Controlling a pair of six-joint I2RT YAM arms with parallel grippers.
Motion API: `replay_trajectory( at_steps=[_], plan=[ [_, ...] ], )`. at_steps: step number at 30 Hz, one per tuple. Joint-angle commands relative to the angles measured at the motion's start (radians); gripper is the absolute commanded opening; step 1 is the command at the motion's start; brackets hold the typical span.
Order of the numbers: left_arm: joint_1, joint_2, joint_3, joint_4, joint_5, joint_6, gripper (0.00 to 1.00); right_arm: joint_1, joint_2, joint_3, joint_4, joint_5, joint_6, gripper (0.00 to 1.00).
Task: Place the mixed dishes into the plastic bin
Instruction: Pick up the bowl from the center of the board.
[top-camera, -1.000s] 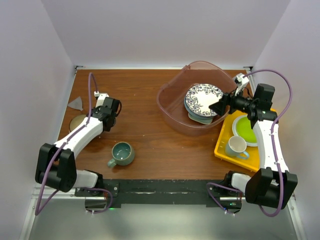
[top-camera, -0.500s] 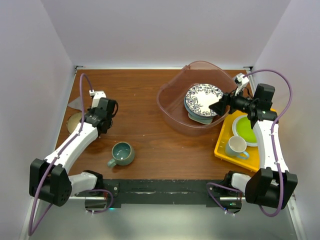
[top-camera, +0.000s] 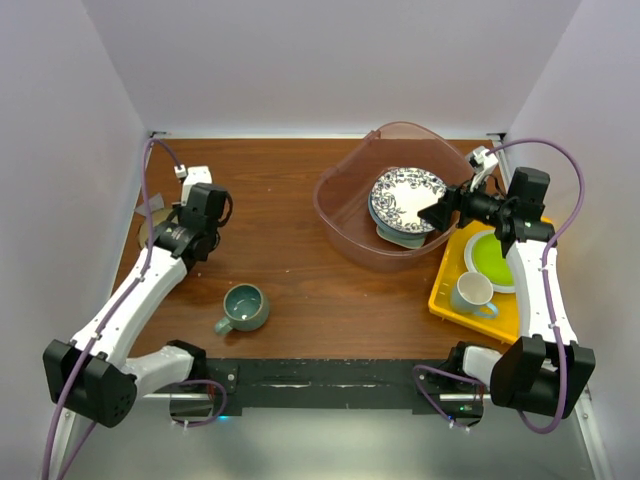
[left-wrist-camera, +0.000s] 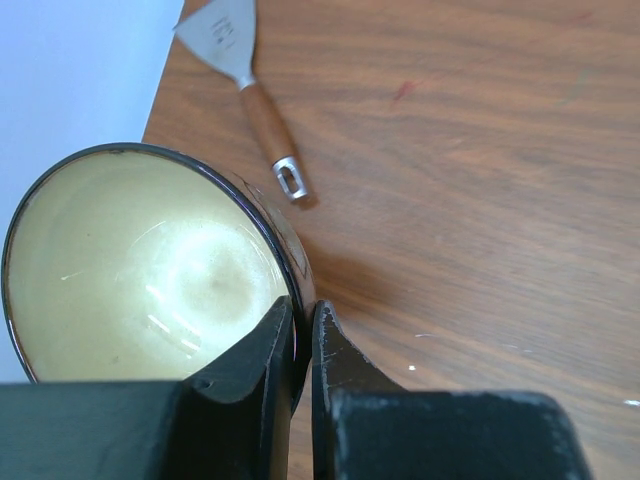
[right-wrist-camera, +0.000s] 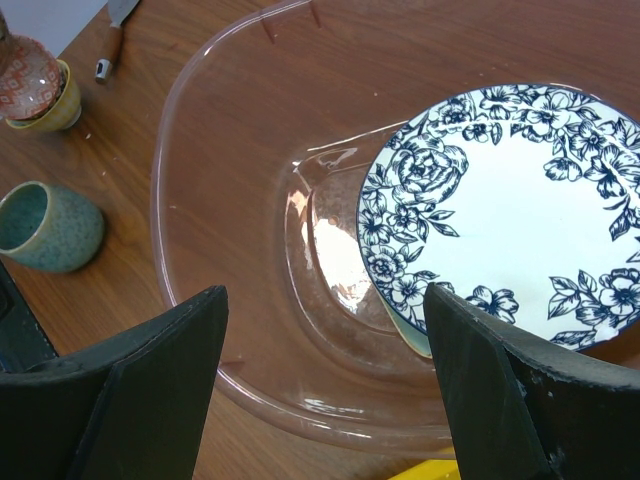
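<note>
My left gripper (left-wrist-camera: 303, 320) is shut on the dark rim of a bowl (left-wrist-camera: 140, 270) with a pale yellow inside, at the table's far left. In the top view the left gripper (top-camera: 165, 240) covers most of the bowl (top-camera: 148, 232). In the right wrist view the bowl (right-wrist-camera: 30, 85) shows red pattern and yellow. A grey-teal mug (top-camera: 243, 307) stands upright near the front. The pinkish clear bin (top-camera: 335, 215) holds a blue-patterned plate (top-camera: 407, 198) on a mint dish (top-camera: 393, 236). My right gripper (top-camera: 435, 212) is open and empty over the bin's right rim (right-wrist-camera: 325, 300).
A scraper with a wooden handle (left-wrist-camera: 265, 115) lies just beyond the bowl, by the left wall. A yellow tray (top-camera: 447, 275) right of the bin holds a lime-green plate (top-camera: 492, 260) and a white mug (top-camera: 472, 292). The grey-teal mug also shows in the right wrist view (right-wrist-camera: 45, 228).
My left arm has risen, and its gripper now covers the bowl. The right arm and the bin's dishes have not moved.
</note>
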Motion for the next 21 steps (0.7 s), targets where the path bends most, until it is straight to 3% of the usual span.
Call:
replay_trajectory(
  at_steps=[1,21],
  plan=[
    [-0.011,-0.054,0.097,0.012,0.021,0.048,0.0,-0.006,-0.025,0.011,0.025,-0.029,-0.01,0.83],
    [-0.088,-0.048,0.285,-0.048,0.28,0.048,0.0,-0.006,-0.02,0.007,0.028,-0.023,-0.01,0.83]
  ],
)
